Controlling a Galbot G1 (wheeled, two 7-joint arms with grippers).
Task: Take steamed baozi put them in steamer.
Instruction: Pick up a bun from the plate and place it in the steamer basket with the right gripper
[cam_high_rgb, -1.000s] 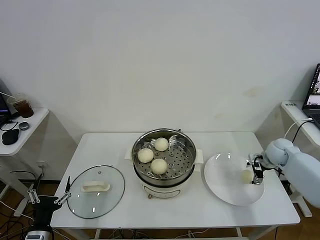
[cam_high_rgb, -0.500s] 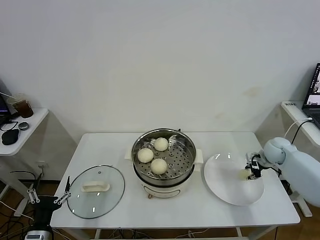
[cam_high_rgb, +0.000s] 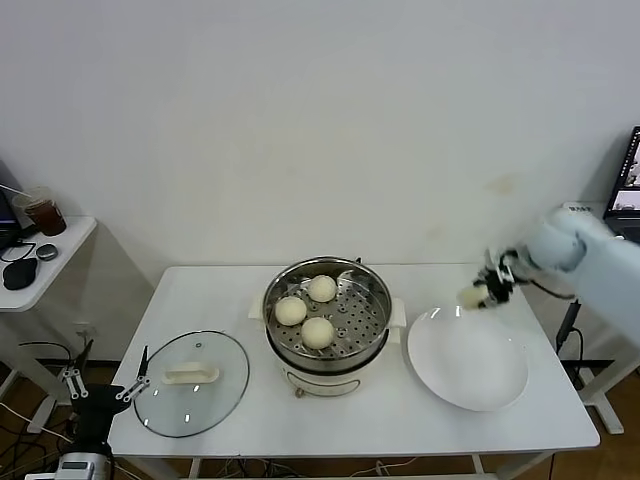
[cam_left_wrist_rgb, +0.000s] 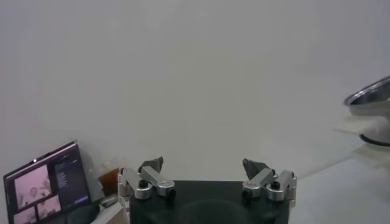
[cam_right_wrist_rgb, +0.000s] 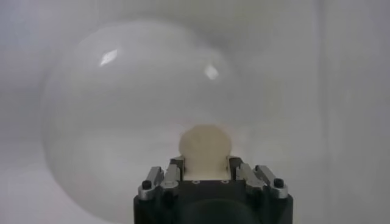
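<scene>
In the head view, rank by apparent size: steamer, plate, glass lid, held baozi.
1. Steamer
2. Plate and glass lid: look about alike, not ranked
3. Baozi held in the right gripper: smallest, though lifted nearer the camera.

Wall (cam_high_rgb: 300, 120): plain white, bare, runs right behind everything.
Table (cam_high_rgb: 350, 415): white top, pushed up against the wall.
Side shelf (cam_high_rgb: 45, 262): off to the left, white, with a cup of dark drink (cam_high_rgb: 42, 212) and a black mouse (cam_high_rgb: 20, 272).
Laptop (cam_high_rgb: 629, 190): far right edge, screen lit.
Floor (cam_high_rgb: 25, 410): cables trailing, lower left.
</scene>
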